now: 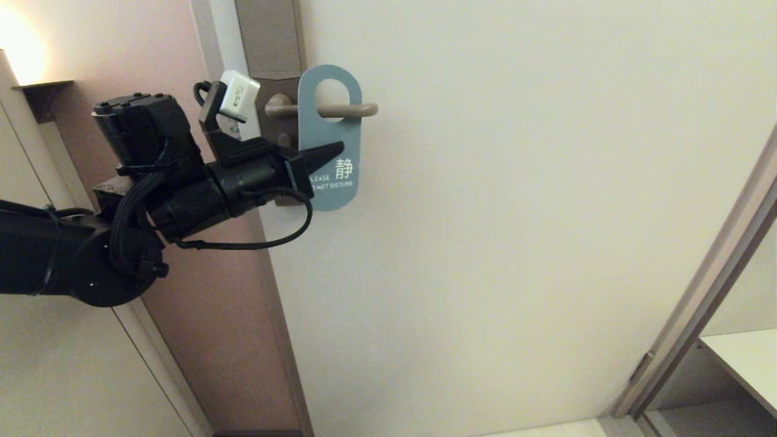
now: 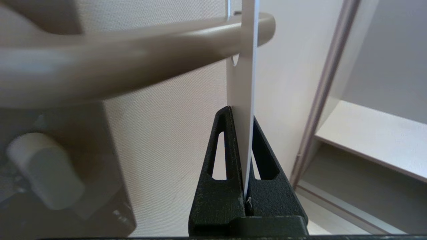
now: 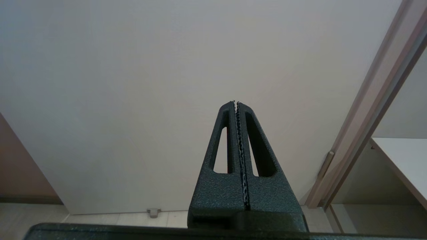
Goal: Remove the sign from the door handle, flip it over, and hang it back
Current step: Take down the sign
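From the head camera, we are seeing the sign point(image 1: 329, 136) hanging on the door handle point(image 1: 340, 110), the lever passing through its oval hole. Its blue face is turned toward us, showing white lettering that reads "PLEASE … NOT DISTURB" with a Chinese character beside it. The handle is sticking out from a tall brownish backplate point(image 1: 270, 39) at the edge of the pale door point(image 1: 516, 243). Our left gripper point(image 1: 331, 152) is reaching in from the left and lying across the lower half of the sign, its dark fingers covering part of the lettering. The right arm is not appearing in this view.

From the left wrist camera, we are looking along the sign point(image 2: 245, 100) edge-on. The left gripper point(image 2: 246, 116) is pinching it, one black finger pressing on each face, with the thin plate running straight up between them. Above the fingertips the sign is rising to the handle point(image 2: 133, 63), which is crossing through the hole.

From the right wrist camera, we are seeing the right gripper point(image 3: 236, 103) with its fingers pressed together and nothing between them. It is pointing at the plain door point(image 3: 166, 83), well apart from the handle and the sign, with the door frame point(image 3: 373, 110) standing off to one side.
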You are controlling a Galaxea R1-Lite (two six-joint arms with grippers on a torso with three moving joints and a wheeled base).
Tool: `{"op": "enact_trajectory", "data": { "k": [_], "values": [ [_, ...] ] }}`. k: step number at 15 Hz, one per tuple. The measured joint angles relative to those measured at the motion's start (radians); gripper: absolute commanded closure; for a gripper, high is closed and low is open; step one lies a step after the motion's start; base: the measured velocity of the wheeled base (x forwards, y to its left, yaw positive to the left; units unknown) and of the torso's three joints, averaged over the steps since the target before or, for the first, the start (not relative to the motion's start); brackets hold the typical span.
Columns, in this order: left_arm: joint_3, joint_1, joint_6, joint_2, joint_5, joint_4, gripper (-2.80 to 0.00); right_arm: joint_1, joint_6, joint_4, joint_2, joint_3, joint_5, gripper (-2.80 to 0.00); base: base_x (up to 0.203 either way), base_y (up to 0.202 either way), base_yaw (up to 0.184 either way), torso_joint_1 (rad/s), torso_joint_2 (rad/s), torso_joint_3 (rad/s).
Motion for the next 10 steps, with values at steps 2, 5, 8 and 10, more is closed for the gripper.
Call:
{"op": "enact_trajectory", "data": {
  "k": [2, 5, 8, 10],
  "values": [
    [0.000, -0.014, 0.007, 0.000, 0.020, 0.003, 0.00, 0.000, 0.000, 0.000, 0.000, 0.000, 0.000, 0.00, 0.000, 0.000, 0.000, 0.000, 0.00, 0.000],
    [0.000, -0.017, 0.007, 0.000, 0.020, 0.003, 0.00, 0.000, 0.000, 0.000, 0.000, 0.000, 0.000, 0.00, 0.000, 0.000, 0.000, 0.000, 0.00, 0.000],
    [0.001, -0.017, 0.007, 0.004, 0.026, 0.002, 0.00, 0.000, 0.000, 0.000, 0.000, 0.000, 0.000, 0.00, 0.000, 0.000, 0.000, 0.000, 0.00, 0.000],
    [0.001, -0.018, 0.007, 0.013, 0.037, 0.000, 0.00, 0.000, 0.000, 0.000, 0.000, 0.000, 0.000, 0.00, 0.000, 0.000, 0.000, 0.000, 0.00, 0.000]
  ]
}}
